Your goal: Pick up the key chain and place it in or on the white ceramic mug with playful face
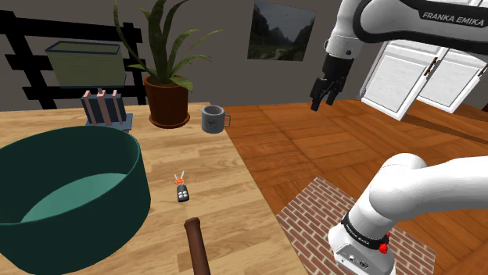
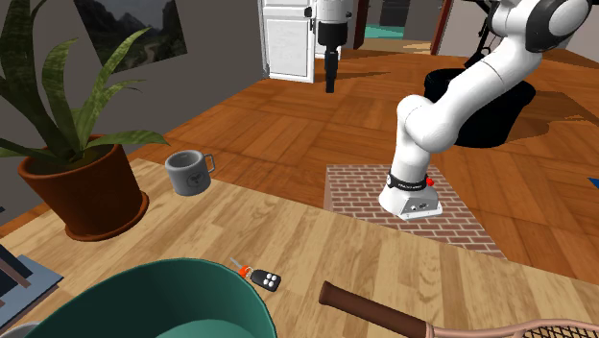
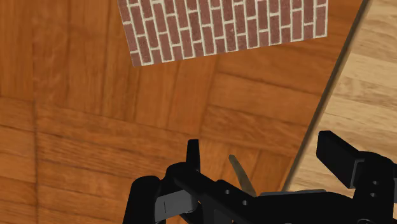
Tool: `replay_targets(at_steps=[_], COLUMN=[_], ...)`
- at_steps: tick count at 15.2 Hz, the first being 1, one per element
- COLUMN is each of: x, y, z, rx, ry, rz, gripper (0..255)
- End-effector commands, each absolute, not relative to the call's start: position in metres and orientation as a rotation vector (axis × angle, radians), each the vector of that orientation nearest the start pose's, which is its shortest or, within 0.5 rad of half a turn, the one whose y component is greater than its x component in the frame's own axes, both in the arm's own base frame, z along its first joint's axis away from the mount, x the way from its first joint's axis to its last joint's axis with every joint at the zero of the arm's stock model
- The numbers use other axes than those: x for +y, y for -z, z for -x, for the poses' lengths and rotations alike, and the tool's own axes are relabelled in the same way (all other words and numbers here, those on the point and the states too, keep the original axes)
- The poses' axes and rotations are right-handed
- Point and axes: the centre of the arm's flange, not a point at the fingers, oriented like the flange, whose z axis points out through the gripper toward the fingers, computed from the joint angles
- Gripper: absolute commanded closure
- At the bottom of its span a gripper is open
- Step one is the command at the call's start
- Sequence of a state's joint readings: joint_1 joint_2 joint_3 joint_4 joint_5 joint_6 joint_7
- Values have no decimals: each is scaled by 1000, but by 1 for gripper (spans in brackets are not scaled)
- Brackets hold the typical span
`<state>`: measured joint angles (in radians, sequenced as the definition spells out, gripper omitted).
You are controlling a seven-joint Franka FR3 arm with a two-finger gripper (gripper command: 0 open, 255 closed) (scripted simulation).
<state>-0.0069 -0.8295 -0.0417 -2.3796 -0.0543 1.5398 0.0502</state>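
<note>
Fingers hang high over the wooden floor, out past the edge of the desk. In the wrist view they stand wide apart with nothing between them, only parquet and a strip of desk edge beneath.

Standing at the shoulder camera, I see the key chain lying flat on the pale desk top. It is well apart from the fingers, at about 8 o'clock from them and a good way lower. It sits between the big teal bowl at its 9 o'clock and the desk edge at its 3 o'clock.

Its long axis runs nearly 12 to 6 in that view. The black fob is at the 6 o'clock end and the small orange piece with the keys is at the 12 o'clock end.

The mug looks grey rather than white. It stands upright at roughly 1 o'clock from the key chain, well apart from it.

I'd judge nothing is grasped yet. The reach must cross onto the desk toward 8 o'clock and drop, and the fingers should probably close across the fob's narrow width, from 9 to 3.
</note>
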Motion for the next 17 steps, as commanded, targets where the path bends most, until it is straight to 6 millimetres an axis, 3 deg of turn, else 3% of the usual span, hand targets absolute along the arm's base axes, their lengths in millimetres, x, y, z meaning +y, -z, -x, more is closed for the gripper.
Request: replay_targets(at_steps=[1,17], x=[-24,153], y=[-589,-501], z=[-291,-363], rx=[137,207], ry=[-17,-41], rz=[3162,3145], gripper=[0,0])
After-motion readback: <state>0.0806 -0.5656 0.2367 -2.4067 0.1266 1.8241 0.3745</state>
